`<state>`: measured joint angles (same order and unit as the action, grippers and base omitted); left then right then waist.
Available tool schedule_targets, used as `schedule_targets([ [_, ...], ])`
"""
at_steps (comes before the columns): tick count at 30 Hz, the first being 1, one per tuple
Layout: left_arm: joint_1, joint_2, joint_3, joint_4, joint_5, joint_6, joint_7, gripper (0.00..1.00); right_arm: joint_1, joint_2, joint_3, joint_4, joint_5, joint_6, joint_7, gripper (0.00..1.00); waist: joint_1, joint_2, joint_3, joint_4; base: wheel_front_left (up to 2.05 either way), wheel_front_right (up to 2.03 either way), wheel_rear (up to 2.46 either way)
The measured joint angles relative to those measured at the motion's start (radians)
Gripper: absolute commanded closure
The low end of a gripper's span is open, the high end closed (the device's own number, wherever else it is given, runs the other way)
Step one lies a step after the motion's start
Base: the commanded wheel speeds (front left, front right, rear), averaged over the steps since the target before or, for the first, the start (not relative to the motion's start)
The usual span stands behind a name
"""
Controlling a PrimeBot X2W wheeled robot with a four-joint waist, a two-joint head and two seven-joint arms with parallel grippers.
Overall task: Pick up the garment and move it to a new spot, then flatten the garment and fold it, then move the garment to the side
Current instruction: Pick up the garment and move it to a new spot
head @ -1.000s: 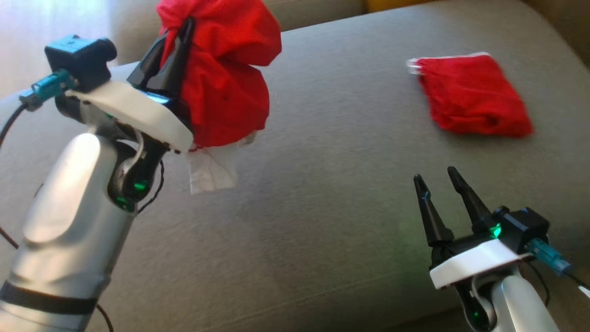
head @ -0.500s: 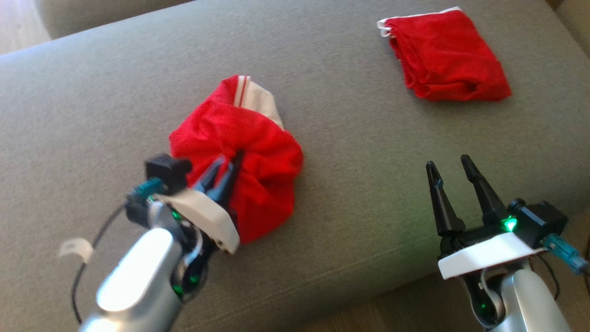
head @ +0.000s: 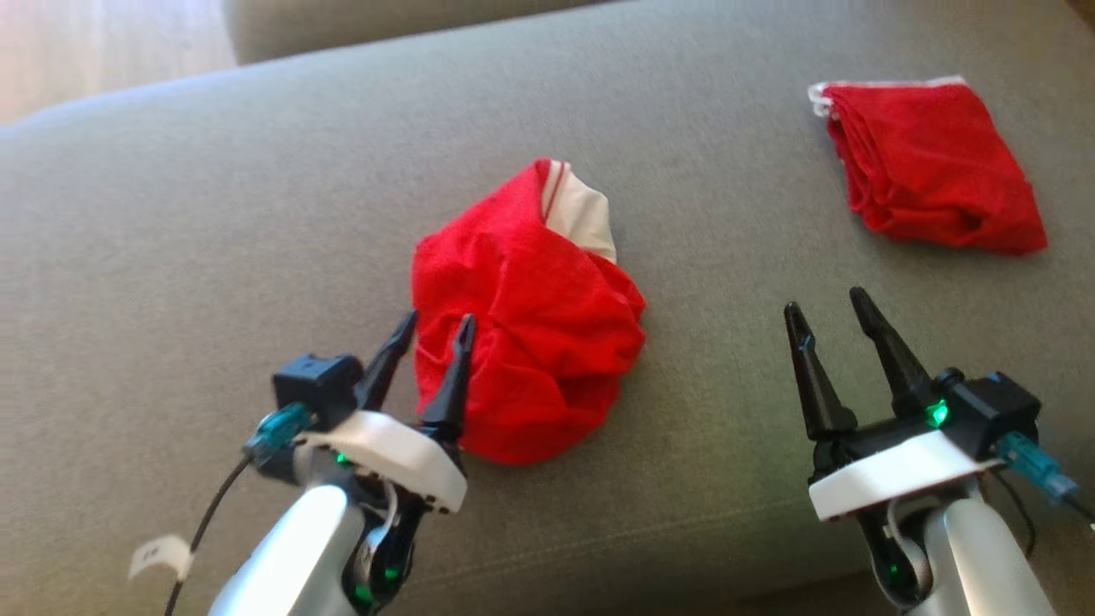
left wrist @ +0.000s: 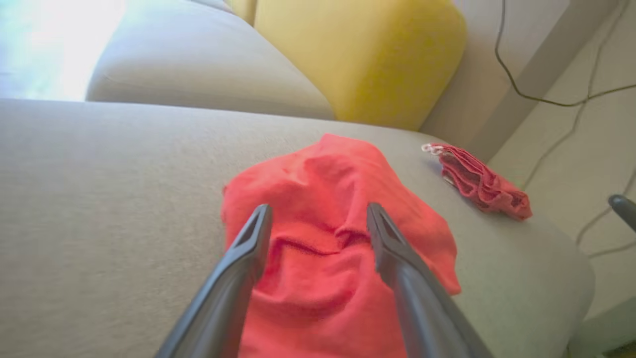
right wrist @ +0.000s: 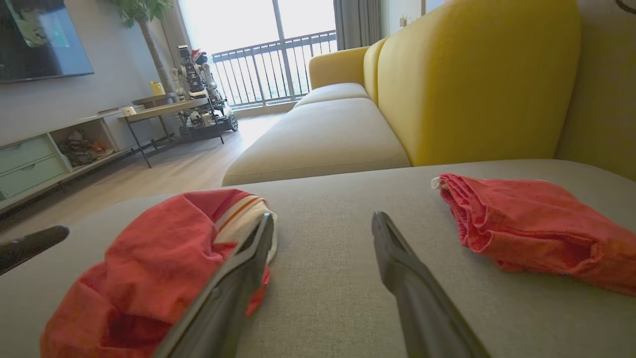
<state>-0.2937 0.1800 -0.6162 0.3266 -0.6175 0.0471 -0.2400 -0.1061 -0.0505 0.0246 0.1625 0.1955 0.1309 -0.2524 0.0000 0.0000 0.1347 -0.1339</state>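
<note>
Crumpled red garment (head: 530,342) sits bunched mid-cushion on the grey sofa (head: 214,214), with white trim (head: 582,218) at its far edge. I see my left gripper (head: 436,321) spread open at its near side, holding nothing. My right gripper (head: 825,299) is open and empty too, well apart, short of a folded red garment (head: 932,167).
</note>
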Motion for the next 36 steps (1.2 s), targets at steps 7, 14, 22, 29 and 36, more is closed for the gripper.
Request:
schedule_targets([
  [7,0.15,-0.003,0.149,-0.168,0.071,0.1,-0.009,0.0,0.049,0.0,0.002,0.005,-0.005,0.0,0.0,0.0,0.0,0.0,-0.086,0.054,0.0,0.0,0.0],
  [14,0.363,-0.032,0.34,-0.312,0.209,0.143,-0.009,0.0,0.099,0.0,0.0,0.002,-0.011,0.0,0.0,0.0,0.0,0.0,-0.15,0.093,0.0,0.0,0.0],
  [22,0.523,-0.077,0.423,-0.364,0.393,0.127,-0.01,0.0,0.168,0.001,-0.022,-0.006,-0.005,0.0,0.0,0.0,0.0,0.0,-0.196,0.126,0.0,0.0,0.0],
  [29,0.561,-0.108,0.468,-0.338,0.432,0.093,-0.009,0.0,0.229,0.004,0.001,-0.02,-0.072,0.0,0.0,0.0,0.0,0.0,-0.226,0.143,0.0,0.0,0.0],
  [36,0.571,-0.119,0.495,-0.332,0.449,0.075,-0.01,0.0,0.23,0.004,0.01,-0.024,-0.072,0.0,0.0,0.0,0.0,0.0,-0.238,0.14,0.0,0.0,0.0],
])
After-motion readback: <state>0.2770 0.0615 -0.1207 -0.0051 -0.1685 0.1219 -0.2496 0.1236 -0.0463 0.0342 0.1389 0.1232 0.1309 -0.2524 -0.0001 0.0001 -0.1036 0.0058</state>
